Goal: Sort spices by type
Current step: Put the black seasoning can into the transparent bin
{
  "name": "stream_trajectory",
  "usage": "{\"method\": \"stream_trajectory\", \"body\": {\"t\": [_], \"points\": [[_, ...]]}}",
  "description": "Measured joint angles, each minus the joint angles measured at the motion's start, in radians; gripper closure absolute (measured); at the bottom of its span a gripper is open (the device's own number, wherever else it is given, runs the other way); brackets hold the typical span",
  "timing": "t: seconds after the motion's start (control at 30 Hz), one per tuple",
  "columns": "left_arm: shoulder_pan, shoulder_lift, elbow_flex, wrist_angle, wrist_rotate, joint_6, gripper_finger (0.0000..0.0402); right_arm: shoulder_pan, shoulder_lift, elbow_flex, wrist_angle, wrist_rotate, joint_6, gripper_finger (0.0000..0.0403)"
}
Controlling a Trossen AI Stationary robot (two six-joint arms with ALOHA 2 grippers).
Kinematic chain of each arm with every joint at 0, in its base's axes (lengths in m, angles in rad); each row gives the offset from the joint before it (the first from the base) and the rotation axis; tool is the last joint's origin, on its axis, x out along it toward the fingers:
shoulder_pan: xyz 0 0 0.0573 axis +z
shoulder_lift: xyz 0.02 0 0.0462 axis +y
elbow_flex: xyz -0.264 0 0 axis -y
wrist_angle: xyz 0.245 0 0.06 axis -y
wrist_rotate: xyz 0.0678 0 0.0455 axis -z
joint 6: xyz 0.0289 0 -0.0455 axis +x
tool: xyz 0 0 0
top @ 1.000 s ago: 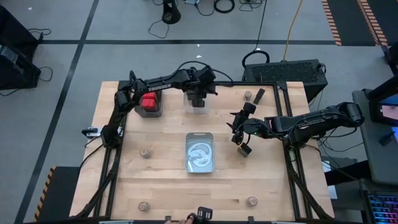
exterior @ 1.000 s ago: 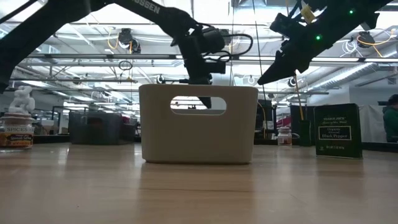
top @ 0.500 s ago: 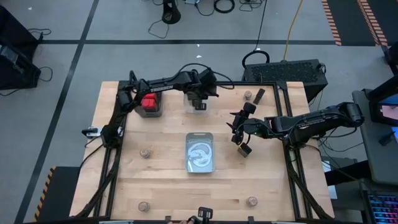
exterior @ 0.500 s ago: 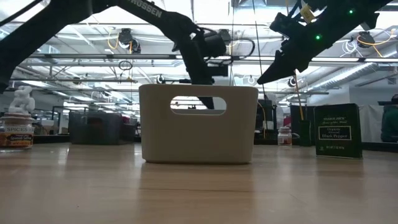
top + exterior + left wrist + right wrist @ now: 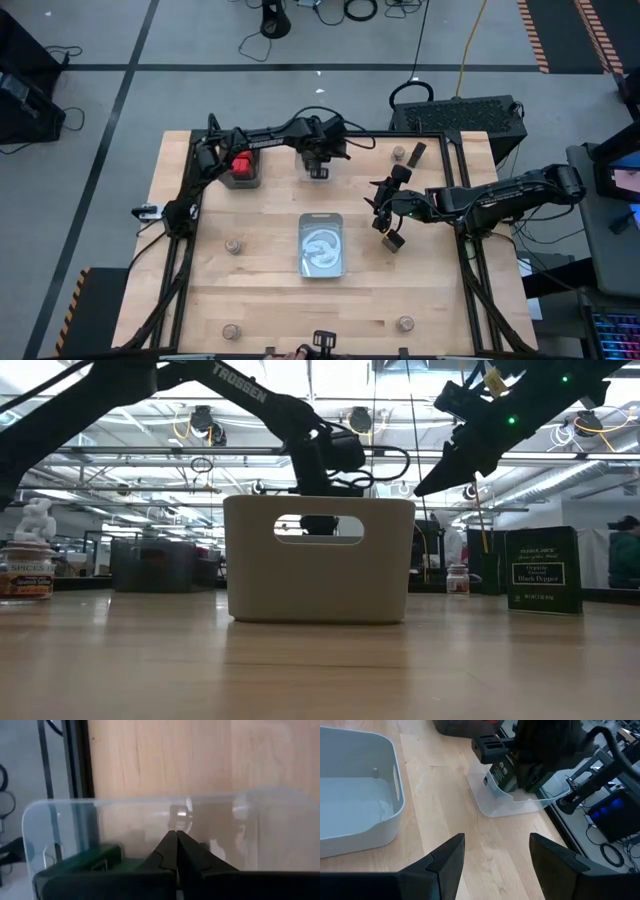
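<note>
Seen from above, the left gripper (image 5: 318, 160) hangs over a clear plastic bin (image 5: 318, 172) at the table's far edge, its fingers (image 5: 176, 851) pressed together on nothing; a dark green boxy spice container (image 5: 80, 865) lies in that bin. Red boxy spice containers (image 5: 240, 165) fill a dark bin to the left. The right gripper (image 5: 384, 226), fingers (image 5: 445, 857) spread and empty, hovers right of an empty grey plastic bin. Small round brown-topped jars (image 5: 233, 246) stand scattered, well apart

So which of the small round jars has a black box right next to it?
The round jar at the table's far edge, on the right arm's side: a black box stands just beside it. The others stand alone.
</note>
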Motion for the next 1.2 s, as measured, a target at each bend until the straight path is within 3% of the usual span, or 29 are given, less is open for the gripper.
{"method": "stream_trajectory", "body": {"t": [0.17,0.47,0.7,1.0,1.2], "points": [[0.012,0.0,0.0,-0.068,-0.023,0.0,0.0399,0.0,0.0,0.0,0.0,0.0,0.0,0.0197],[-0.007,-0.013,0.0,0.01,0.001,0.027,0.0399,0.0,0.0,0.0,-0.001,-0.001,0.0,0.0197],[-0.042,-0.092,0.0,0.024,0.014,0.053,0.0399,0.004,-0.004,0.0,-0.002,-0.011,-0.01,0.0197],[-0.091,-0.226,0.002,0.028,0.23,-0.08,0.0399,0.043,-0.085,0.0,-0.002,-0.011,-0.013,0.0197],[-0.177,-0.266,0.002,0.035,0.255,-0.106,0.0401,0.113,-0.18,0.0,-0.065,-0.01,0.026,0.0197]]}}
